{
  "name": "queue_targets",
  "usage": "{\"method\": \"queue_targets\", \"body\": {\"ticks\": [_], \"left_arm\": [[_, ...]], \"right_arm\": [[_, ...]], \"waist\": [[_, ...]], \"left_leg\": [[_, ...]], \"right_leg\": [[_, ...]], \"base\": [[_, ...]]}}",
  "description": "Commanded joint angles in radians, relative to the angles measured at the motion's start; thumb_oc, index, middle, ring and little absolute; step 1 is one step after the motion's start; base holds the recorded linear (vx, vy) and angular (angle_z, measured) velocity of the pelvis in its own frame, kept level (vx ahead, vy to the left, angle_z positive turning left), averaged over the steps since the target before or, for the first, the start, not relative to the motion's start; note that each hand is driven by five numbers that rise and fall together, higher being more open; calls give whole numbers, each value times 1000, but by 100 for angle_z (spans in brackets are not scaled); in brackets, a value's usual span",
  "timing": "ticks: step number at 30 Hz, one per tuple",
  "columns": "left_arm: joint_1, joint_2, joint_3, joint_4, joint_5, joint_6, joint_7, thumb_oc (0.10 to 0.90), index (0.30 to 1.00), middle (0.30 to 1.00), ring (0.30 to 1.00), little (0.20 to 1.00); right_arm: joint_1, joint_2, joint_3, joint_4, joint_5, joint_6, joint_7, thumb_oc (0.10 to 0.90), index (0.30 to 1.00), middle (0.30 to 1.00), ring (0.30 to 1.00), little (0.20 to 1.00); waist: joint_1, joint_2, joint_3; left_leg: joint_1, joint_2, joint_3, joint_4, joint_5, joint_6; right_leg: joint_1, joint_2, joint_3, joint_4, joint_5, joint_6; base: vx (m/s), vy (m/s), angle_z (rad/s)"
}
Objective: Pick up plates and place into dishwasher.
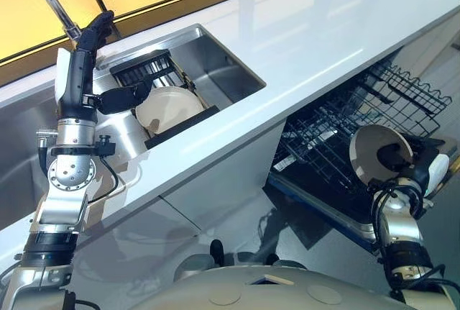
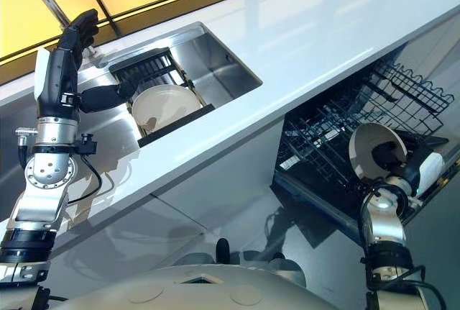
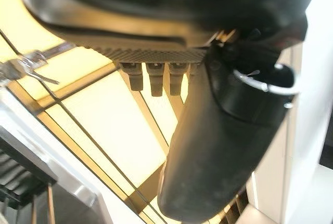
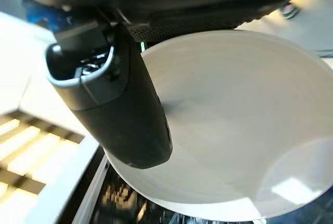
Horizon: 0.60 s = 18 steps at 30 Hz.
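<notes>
The right hand (image 1: 408, 157) holds a white plate (image 1: 375, 153) at the lower right of the scene, just above the near edge of the open dishwasher (image 1: 338, 159). Its thumb (image 4: 117, 99) lies across the plate's inner face while the rest of the hand sits behind the rim, so the plate is pinched between them and stands tilted, its hollow side facing the camera. The dishwasher's dark wire rack (image 1: 402, 94) is pulled out under the tabletop (image 1: 309, 44), and the held plate hangs over the rack's near part without clearly touching the wires. A second white plate (image 1: 167, 105) stands on edge in a black dish rack (image 1: 180, 119) set inside the steel sink (image 1: 223, 65), left of the scene's centre. The left hand (image 1: 108, 98) is raised over the sink near its far rim, with its thumb (image 2: 100, 96) reaching toward that plate and ending just beside its edge; whether they touch cannot be told. Its fingers (image 1: 100, 26) point up toward the far wall and look straight and relaxed, holding nothing, and the left wrist view shows them (image 3: 156, 81) as a short row next to the thumb. Yellow lit panels (image 1: 43, 8) run behind the sink along the far edge.
</notes>
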Motion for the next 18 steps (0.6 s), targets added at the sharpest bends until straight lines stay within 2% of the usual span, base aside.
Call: {"method": "queue_targets", "body": {"ticks": [1, 6, 12, 18], "left_arm": [[-158, 63, -20, 22, -51, -47, 21, 800, 900, 900, 900, 900], [-170, 70, -33, 30, -60, -25, -6, 800, 900, 900, 900, 900], [-164, 82, -28, 36, -71, -15, -32, 800, 900, 900, 900, 900], [-152, 90, -12, 39, -91, -17, -66, 800, 900, 900, 900, 900]], "right_arm": [[-210, -159, 12, 11, -113, -45, -21, 100, 300, 300, 300, 200], [-301, -214, 63, 47, -196, 20, -20, 100, 300, 300, 300, 200], [-351, -265, 85, 77, -274, 55, -17, 100, 300, 300, 300, 200], [-360, -298, 112, 140, -317, 144, 65, 100, 300, 300, 300, 200]], "waist": [[37, -17, -40], [63, -20, -41], [79, -20, -37], [94, -19, -32]], "left_leg": [[67, -32, 0, 9, -153, -8], [65, -32, -19, 10, -149, -11], [65, -34, -40, 9, -144, -14], [58, -35, -61, 7, -135, -19]], "right_leg": [[-17, 54, -30, 67, -97, -3], [-9, 49, -46, 68, -102, -6], [0, 47, -57, 67, -103, -6], [-1, 43, -65, 70, -103, -6]], "base": [[67, -11, 17], [71, -2, 17], [71, -2, 25], [62, -3, 13]]}}
